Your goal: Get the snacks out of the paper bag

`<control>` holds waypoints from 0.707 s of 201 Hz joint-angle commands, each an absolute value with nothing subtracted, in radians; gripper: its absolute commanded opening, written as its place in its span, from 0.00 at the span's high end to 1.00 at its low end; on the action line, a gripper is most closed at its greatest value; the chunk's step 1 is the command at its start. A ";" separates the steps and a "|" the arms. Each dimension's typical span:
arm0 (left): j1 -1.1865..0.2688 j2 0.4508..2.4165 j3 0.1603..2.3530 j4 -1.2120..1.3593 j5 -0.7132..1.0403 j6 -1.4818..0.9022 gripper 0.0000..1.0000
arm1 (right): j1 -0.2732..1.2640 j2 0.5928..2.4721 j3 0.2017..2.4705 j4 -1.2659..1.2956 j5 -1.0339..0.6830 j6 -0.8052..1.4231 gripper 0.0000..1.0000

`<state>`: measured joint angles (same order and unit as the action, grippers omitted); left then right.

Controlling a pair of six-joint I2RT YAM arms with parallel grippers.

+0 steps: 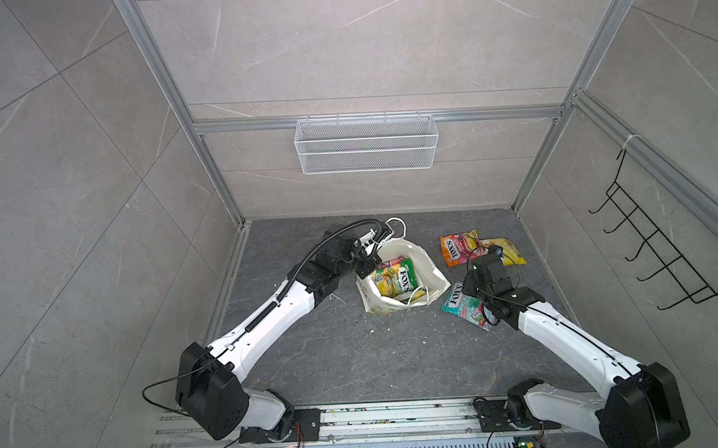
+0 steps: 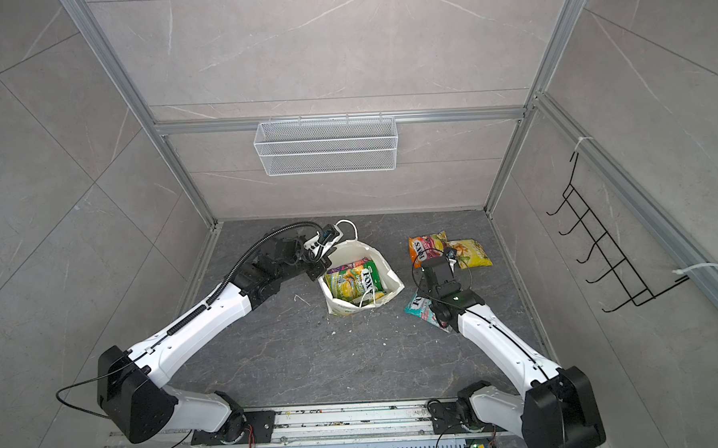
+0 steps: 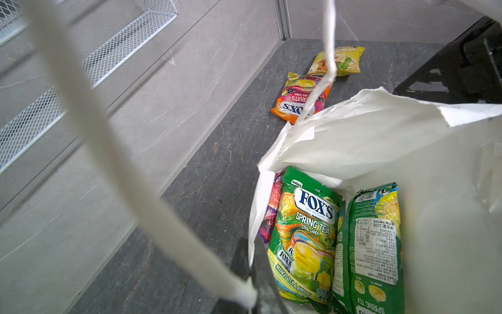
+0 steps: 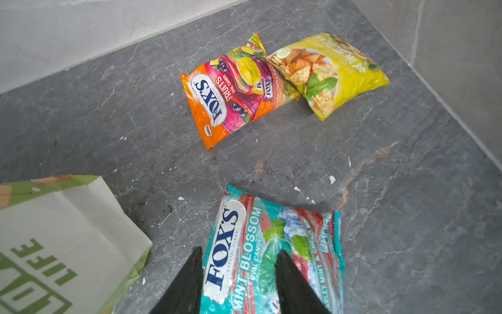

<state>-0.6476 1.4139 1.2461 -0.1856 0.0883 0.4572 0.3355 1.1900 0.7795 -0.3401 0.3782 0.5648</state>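
Note:
The white paper bag stands open on the dark floor. My left gripper is shut on its rim beside a cord handle. Inside lie a green-yellow snack, a second green one and a purple one. Right of the bag, an orange snack and a yellow snack lie together. A teal snack lies flat nearer the front. My right gripper hovers open over it, one finger at its edge, one above its middle. In both top views the wrist hides those fingers.
A white wire mesh basket hangs on the back wall. A black hook rack hangs on the right wall. Aluminium frame posts edge the floor, and small white scraps lie around the bag.

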 commanded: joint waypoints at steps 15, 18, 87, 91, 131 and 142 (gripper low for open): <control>-0.649 1.399 1.261 -0.138 0.104 0.472 1.00 | 0.279 1.279 0.781 -0.467 0.311 0.707 0.35; -0.649 1.400 1.261 -0.138 0.104 0.472 1.00 | 0.273 1.287 0.777 -0.464 0.298 0.707 0.34; -0.649 1.385 1.259 -0.152 0.097 0.482 1.00 | 0.193 1.465 0.777 -0.457 0.175 0.667 0.27; -0.649 1.385 1.258 -0.151 0.097 0.481 1.00 | 0.193 1.478 0.782 -0.458 0.176 0.663 0.27; -0.649 1.385 1.262 -0.156 0.098 0.481 1.00 | 0.194 1.552 0.807 -0.416 0.086 0.587 0.31; -0.649 1.381 1.261 -0.154 0.097 0.481 1.00 | 0.196 1.555 0.805 -0.395 0.052 0.582 0.33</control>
